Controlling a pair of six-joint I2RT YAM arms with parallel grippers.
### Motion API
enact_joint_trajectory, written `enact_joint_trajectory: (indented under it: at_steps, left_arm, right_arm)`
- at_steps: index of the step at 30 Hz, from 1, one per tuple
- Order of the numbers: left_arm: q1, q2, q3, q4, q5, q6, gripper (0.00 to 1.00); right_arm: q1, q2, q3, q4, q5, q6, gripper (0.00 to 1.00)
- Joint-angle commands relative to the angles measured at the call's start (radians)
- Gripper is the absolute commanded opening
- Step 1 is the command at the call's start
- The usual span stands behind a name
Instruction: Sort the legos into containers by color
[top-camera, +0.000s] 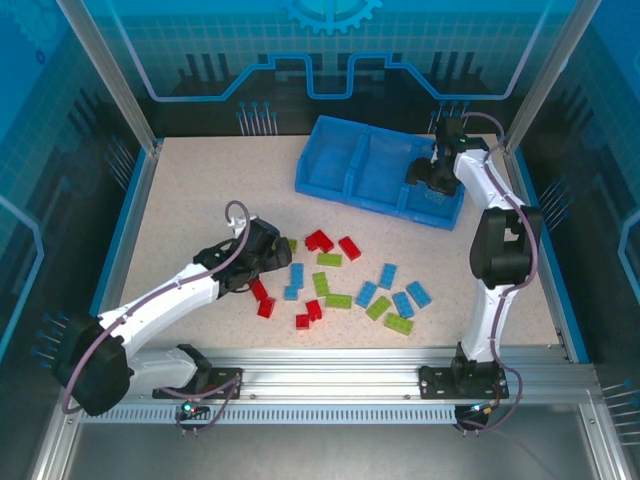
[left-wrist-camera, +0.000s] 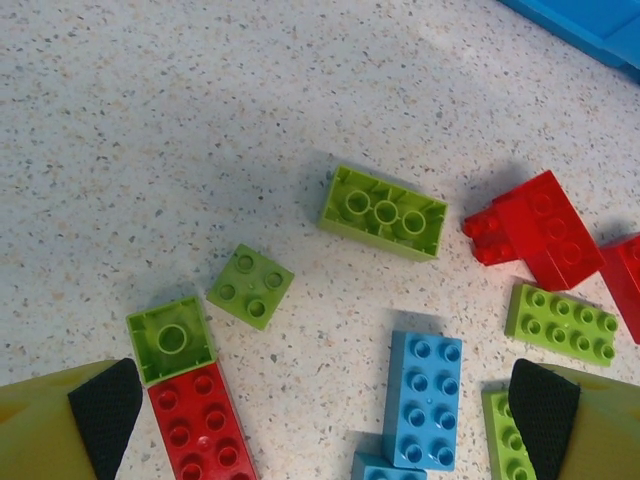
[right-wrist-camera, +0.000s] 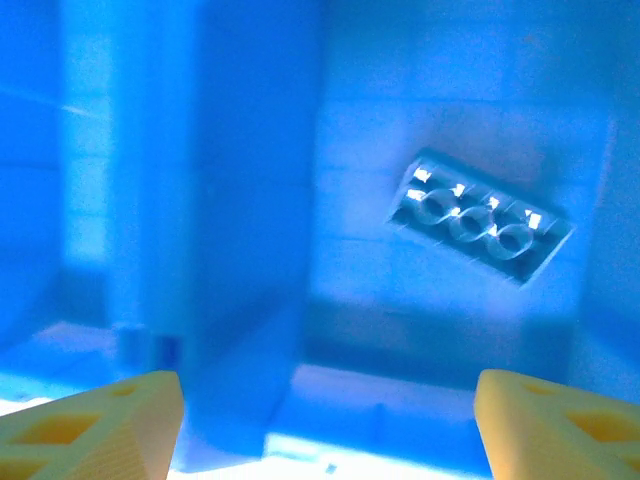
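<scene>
A blue brick (right-wrist-camera: 480, 225) lies studs-down on the floor of the end compartment of the tray (top-camera: 340, 165), touching no finger. The other legos (top-camera: 338, 301), red, green and blue, are scattered mid-desk, near the tray's front wall but apart from it. The other two compartments look bare from above, though I cannot be sure.

The right claw (top-camera: 428, 180) hangs over that end compartment with its fingers spread wide and nothing between them, so this drop-off looks done. The step in hand is the hand-over to the next pick.

The left claw (left-wrist-camera: 325, 410) hovers low over the left side of the scatter, as wide as it goes and empty. A red brick (left-wrist-camera: 200, 420) sits just beside one pad, and a second blue brick (left-wrist-camera: 423, 398) lies between the pads.

The next move calls for lifting the right claw clear of the tray wall. The left claw must centre on one brick alone, since neighbours touch or crowd it on the desk (top-camera: 200, 200).
</scene>
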Motion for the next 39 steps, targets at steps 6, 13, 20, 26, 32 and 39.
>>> enact_joint_trajectory:
  at_steps: [6, 13, 20, 26, 32, 39]
  left_arm:
    - [0.050, 0.003, 0.033, -0.028, -0.004, 0.069, 0.99]
    - [0.070, -0.045, 0.005, -0.017, -0.003, 0.063, 0.99]
    - [0.075, -0.059, 0.001, -0.011, 0.001, 0.060, 0.99]
    - [0.075, -0.040, 0.021, -0.024, 0.004, 0.055, 0.99]
    - [0.075, -0.052, 0.013, -0.021, 0.007, 0.052, 0.99]
    - [0.075, -0.059, -0.001, -0.022, 0.007, 0.051, 0.99]
  right_arm:
    - [0.086, 0.094, 0.147, -0.067, -0.034, 0.059, 0.76]
    - [0.097, 0.213, 0.265, -0.134, 0.053, 0.011, 0.67]
    - [0.099, 0.233, 0.268, -0.150, 0.062, -0.007, 0.57]
    - [0.142, 0.238, 0.247, -0.151, 0.089, -0.079, 0.24]
    - [0.181, 0.182, 0.165, -0.130, 0.100, -0.123, 0.20]
    - [0.208, 0.101, 0.065, -0.091, 0.049, -0.094, 0.20]
